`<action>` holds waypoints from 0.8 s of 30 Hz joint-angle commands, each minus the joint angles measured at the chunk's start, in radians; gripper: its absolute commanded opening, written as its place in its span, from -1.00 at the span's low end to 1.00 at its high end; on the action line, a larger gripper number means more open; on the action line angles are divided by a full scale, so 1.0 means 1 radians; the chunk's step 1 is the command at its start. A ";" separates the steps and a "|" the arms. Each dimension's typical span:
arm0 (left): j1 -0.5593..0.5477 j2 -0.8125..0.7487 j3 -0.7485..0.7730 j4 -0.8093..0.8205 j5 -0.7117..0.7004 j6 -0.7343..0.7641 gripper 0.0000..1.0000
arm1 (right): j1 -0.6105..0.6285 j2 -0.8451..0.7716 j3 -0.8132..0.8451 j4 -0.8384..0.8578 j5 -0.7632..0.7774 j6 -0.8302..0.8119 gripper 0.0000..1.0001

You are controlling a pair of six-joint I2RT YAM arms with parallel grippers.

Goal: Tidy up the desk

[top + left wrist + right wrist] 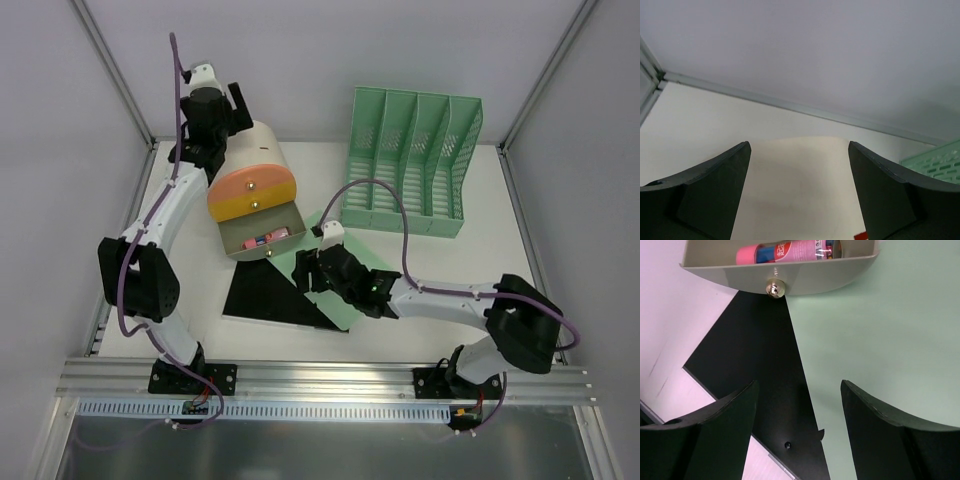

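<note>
The aluminium rail point(330, 375) runs along the near edge of the desk point(470, 255), and both arm bases are bolted to it. The white tabletop stretches away from the rail to the grey walls point(320, 60).

The right pincer point(305, 270) hovers low over the middle of the desk with its fingers spread wide and nothing between them. Directly beneath it, a black sheet point(750, 350) lies on its left-finger side and a pale green sheet point(880, 340) on its right-finger side. The green sheet overlaps the black one along a straight edge that runs under the gap. The fingertips touch neither sheet. Bare desk point(670, 315) shows further to the pincer's left.

Just ahead of its fingertips stands an open beige drawer point(790, 277) with a brass knob point(775, 288). Inside lies a pink tube point(785, 251) with white lettering on a red patch, cropped and too small to read.

The drawer belongs to a round-topped cream drawer unit point(262, 150), which has orange and yellow drawer fronts above the open one.

The left pincer point(228, 112) sits over the far end of that unit, fingers wide apart and empty. The cream top point(800, 190) lies below and between them. A mint-green slotted file rack point(935, 160) stands off to this pincer's right, and the white desk point(690, 120) shows to its left. The wall point(815, 50) rises ahead.
</note>
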 commanded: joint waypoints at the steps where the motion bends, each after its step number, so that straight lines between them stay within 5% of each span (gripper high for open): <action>1: -0.039 0.050 0.113 0.137 -0.097 0.147 0.61 | 0.006 0.052 0.082 0.062 0.016 -0.039 0.42; 12: -0.043 0.097 0.063 0.062 -0.200 0.121 0.61 | -0.015 0.262 0.210 0.154 0.007 -0.030 0.43; 24: -0.037 0.125 0.024 -0.078 -0.138 0.055 0.52 | -0.069 0.427 0.351 0.191 -0.045 -0.013 0.43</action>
